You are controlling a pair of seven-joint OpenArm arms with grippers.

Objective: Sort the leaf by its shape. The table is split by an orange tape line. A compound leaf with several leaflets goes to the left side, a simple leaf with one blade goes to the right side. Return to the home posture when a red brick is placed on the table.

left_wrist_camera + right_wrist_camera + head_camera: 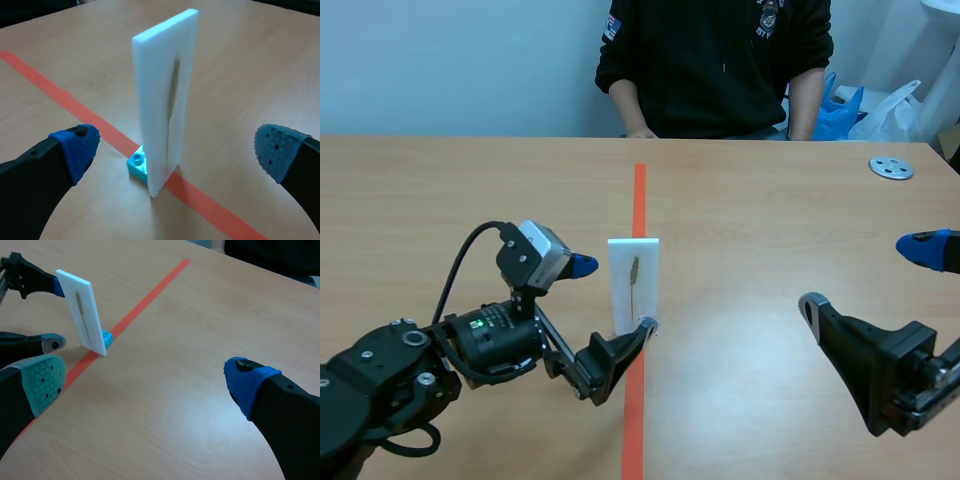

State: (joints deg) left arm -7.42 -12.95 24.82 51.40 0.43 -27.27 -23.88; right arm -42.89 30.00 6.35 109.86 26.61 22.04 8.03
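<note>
A white card (633,283) stands upright on the orange tape line (639,196), held in a small blue brick (138,164) at its foot. A slender brown leaf (173,92) that looks like a single narrow blade is fixed to the card's face. My left gripper (613,297) is open, one finger on each side of the card, neither pad touching it. In the left wrist view the card (162,100) rises just ahead of the pads. My right gripper (868,277) hangs open over the right half, well away from the card (82,315).
A person in a dark top sits across the table, hands at the far edge. A round metal disc (891,167) lies at the far right. Blue and white plastic bags (880,108) sit behind the table's back right corner.
</note>
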